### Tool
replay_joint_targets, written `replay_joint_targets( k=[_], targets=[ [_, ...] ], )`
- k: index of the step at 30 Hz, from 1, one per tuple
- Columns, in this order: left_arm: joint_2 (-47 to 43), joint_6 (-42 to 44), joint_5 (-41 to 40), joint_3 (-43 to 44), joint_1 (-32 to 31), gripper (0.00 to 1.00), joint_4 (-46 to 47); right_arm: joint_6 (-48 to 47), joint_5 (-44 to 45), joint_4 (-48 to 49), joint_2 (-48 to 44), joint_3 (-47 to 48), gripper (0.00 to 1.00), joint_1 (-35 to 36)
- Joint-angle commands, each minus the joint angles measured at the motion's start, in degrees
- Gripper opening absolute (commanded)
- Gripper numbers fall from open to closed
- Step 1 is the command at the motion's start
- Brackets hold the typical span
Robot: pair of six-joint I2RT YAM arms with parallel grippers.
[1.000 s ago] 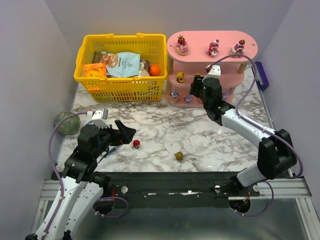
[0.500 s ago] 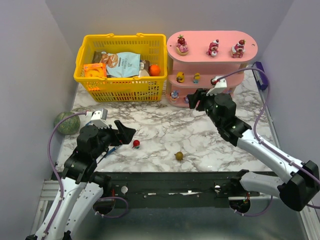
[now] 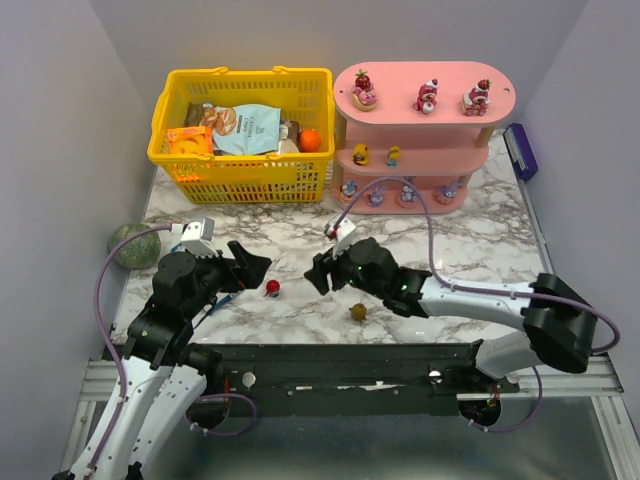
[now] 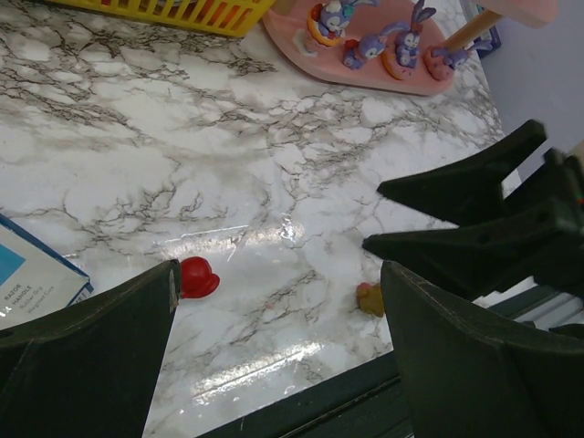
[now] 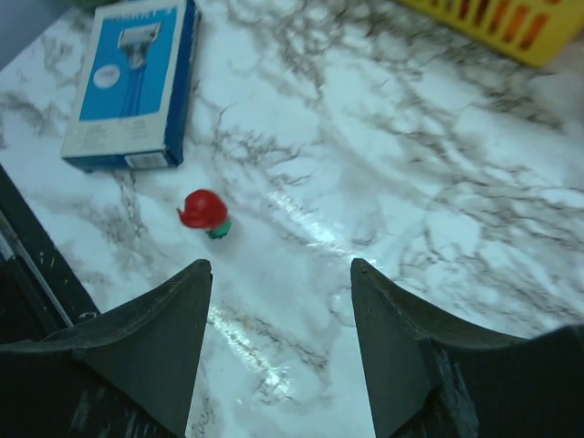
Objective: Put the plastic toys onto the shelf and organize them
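A red plastic toy (image 3: 272, 289) with a green base lies on the marble near the front, and an olive one (image 3: 358, 312) lies to its right. My left gripper (image 3: 250, 265) hangs open just left of the red toy (image 4: 195, 276), nothing between its fingers. My right gripper (image 3: 318, 272) is open too, well above the table between the two toys, with the red toy (image 5: 204, 212) ahead and left of its fingertips. The pink shelf (image 3: 395, 90) at the back right carries strawberry figures on top, yellow ones in the middle and purple bunnies (image 4: 383, 41) on the bottom board.
A yellow basket (image 3: 243, 130) of snack packets stands at the back left, beside the shelf. A green speckled ball (image 3: 135, 245) rests at the left edge. A blue box (image 5: 132, 82) lies under my left arm. A purple object (image 3: 521, 150) sits by the right wall.
My right arm has swung away from the shelf's lower tiers down to the front middle of the table, near the red toy. The left arm has not moved.
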Motion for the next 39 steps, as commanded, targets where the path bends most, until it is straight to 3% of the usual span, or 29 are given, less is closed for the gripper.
replay_joint_targets(
  k=[1,9,13,28,39],
  targets=[
    [-0.78,0.58,-1.48,-0.21,0.32,0.99,-0.09,1.61,-0.66,9.45,7.19,0.35,0.70,4.51],
    [-2.01,0.40,-2.36,-0.30,0.32,0.99,0.00,7.86,-1.00,20.09,21.34,4.04,0.70,8.20],
    [-2.54,0.40,-2.27,-0.38,0.32,0.99,-0.26,8.65,3.30,24.23,24.08,4.92,0.70,10.40],
    [-2.71,0.49,-2.01,-0.30,0.33,0.99,-0.09,9.18,11.47,24.24,33.05,11.51,0.70,11.99],
    [-3.33,0.32,-3.24,-0.21,0.32,0.99,-0.44,10.32,10.69,23.36,38.15,14.85,0.66,11.99]
  ],
)
